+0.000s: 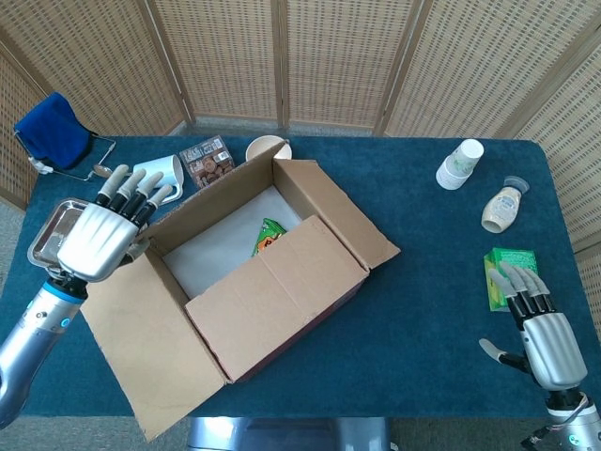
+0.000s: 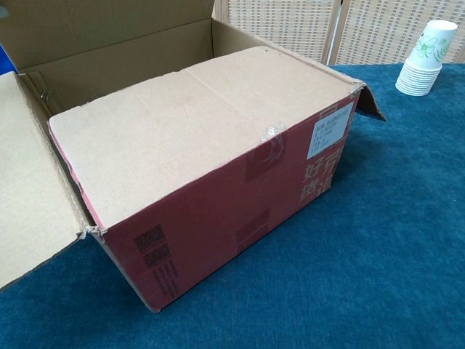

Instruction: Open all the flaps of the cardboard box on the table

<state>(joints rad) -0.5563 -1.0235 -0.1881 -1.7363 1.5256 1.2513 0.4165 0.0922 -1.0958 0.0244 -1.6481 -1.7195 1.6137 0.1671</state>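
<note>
I've got the box (image 1: 263, 272) sitting mid-table, a little toward the left and near edges, turned at an angle. My left hand (image 1: 94, 240) is up beside the far flap (image 1: 202, 202), fingers spread and holding nothing; its fingertips reach past that flap toward the mug. That far flap stands raised, and the chest view shows its inner side (image 2: 102, 29) upright behind the opening. The left flap (image 1: 141, 348) lies folded all the way out, hanging past the near-left table edge. The right flap (image 1: 343, 216) angles outward toward the right edge. The near flap (image 1: 272, 296) is the one not yet done: it lies flat across the top, covering the near half of the opening. Through the gap I see a white lining and a green packet (image 1: 269, 235) inside.

My right hand (image 1: 543, 329) hovers at the near-right corner, fingers extended together, thumb out, gripping nothing. A green carton (image 1: 507, 268) lies just beyond its fingertips. Paper cups (image 1: 460, 164) and a bottle (image 1: 502, 207) sit toward the far-right corner. A tray (image 1: 47, 235), mug (image 1: 164, 169) and bowl (image 1: 263, 147) sit on the left side, toward the far edge.
</note>
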